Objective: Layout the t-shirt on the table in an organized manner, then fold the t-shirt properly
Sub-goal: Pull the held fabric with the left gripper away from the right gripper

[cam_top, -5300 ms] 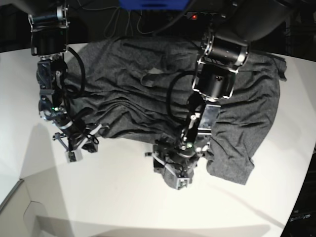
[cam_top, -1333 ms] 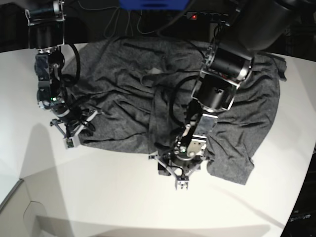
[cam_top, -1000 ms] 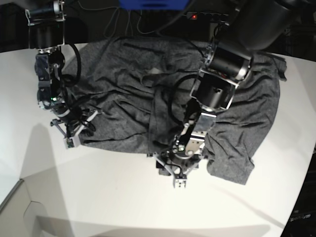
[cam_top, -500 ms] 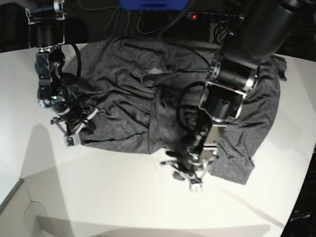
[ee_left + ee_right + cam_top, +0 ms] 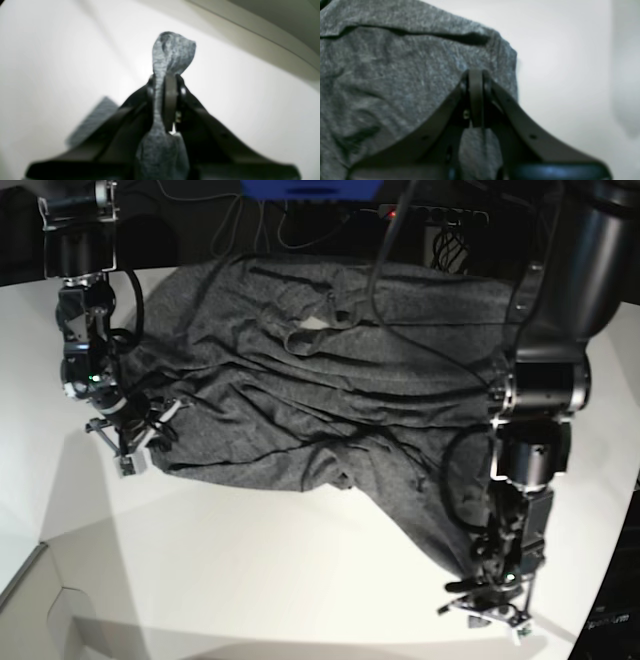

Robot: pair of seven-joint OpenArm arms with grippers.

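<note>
The t-shirt (image 5: 330, 370) lies rumpled across the far half of the white tabletop (image 5: 250, 580), its neck opening toward the far edge and one corner drawn out in a taut, narrowing strip toward the near right.

The left end effector (image 5: 497, 612) sits low over the tabletop at that near-right end. The left wrist view shows its jaws pressed together on a pinch of the grey knit (image 5: 172, 57), a small bunch of fabric poking out past the fingertips.

The right end effector (image 5: 128, 448) is at the shirt's left edge. In the right wrist view its jaws are closed narrow over the grey cloth (image 5: 395, 65); whether any fabric is pinched between them cannot be told.
</note>
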